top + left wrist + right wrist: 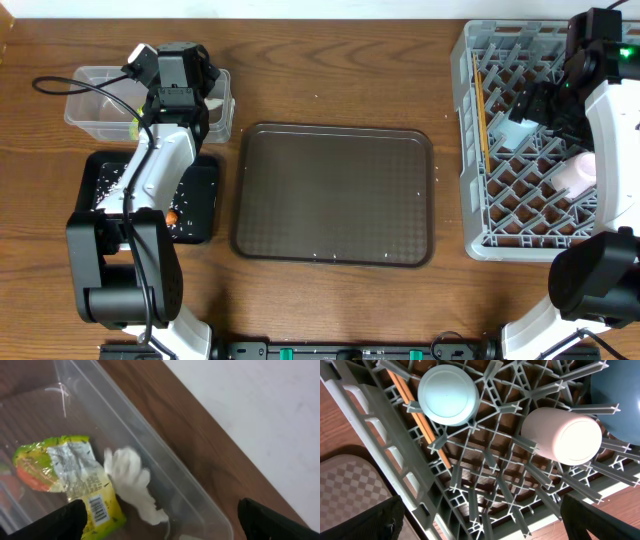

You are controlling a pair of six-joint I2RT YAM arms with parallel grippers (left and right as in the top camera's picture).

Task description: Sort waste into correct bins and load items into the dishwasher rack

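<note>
Four waste pieces look sorted: the wrapper (65,475) and tissue (132,485) lie in the clear tub (150,460), and the rice (110,185) and carrot (172,216) are on the black tray (200,215). The chopsticks (417,420), a light-blue vessel (448,395) (cup or bowl, I cannot tell), the whitish cup (565,440) and the dark-blue plate (620,395) sit in the rack (375,445). The second light-blue piece is not visible, so I judge the task nearly or fully done. The left gripper (165,522) hovers over the tub, fingers wide apart, holding nothing; the right gripper (480,520), over the rack, is likewise spread and empty

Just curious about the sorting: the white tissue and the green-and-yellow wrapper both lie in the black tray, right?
The container is wrong: the white tissue and the green-and-yellow wrapper both lie in the clear plastic tub, as the left wrist view shows.
</note>
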